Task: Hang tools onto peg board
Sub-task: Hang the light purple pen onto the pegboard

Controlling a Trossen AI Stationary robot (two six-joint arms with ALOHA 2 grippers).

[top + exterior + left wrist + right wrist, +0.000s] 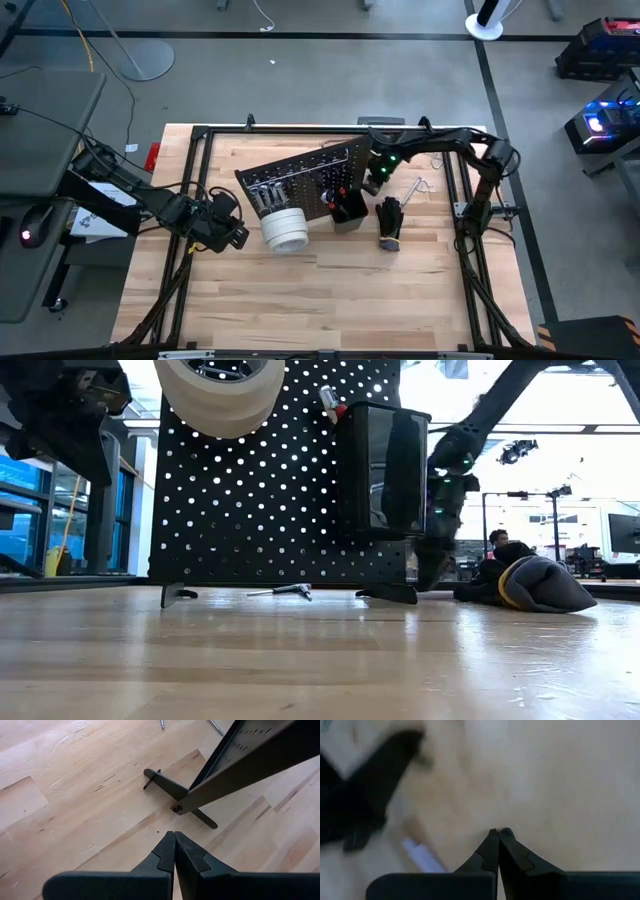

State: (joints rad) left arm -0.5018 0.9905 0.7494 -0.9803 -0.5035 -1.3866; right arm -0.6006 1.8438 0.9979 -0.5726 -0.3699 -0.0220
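Wooden table [330, 290], upright peg board [305, 178], white tape rolls [285, 228].

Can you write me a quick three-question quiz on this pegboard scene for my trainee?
1. True or false: the white tape rolls are already hanging on the peg board.
2. Which item lies on the table to the right of the small black bin: A) the black glove bundle, B) a hammer, C) a drill?
3. Fill in: the left gripper is ___ with nothing in it.

Key: 1 true. 2 A. 3 shut; the right gripper looks the same.
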